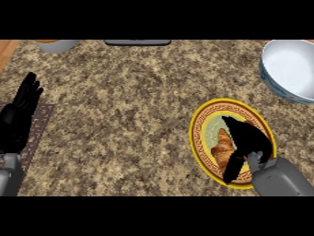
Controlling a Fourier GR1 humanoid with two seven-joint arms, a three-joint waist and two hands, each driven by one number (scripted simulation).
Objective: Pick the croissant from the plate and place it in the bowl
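We begin at the fingers of the right hand: they stretch straight toward the far-left over the plate, spread a little apart, with the thumb reaching down toward the near rim. Nothing is clamped between them; they lie over the right side of the croissant, and we cannot tell whether they touch it. The croissant lies on the plate, its long axis running from the far side toward the near side, tilted slightly, one tip pointing away from us and the other hidden under the thumb. Behind the fingers, the grey right forearm enters from the lower right and angles up and left. The plate has a yellow rim with a dark patterned band and sits on the speckled counter. The white bowl stands well apart, at the far right.

Our left hand rests at the left edge, fingers straight and together, pointing away.
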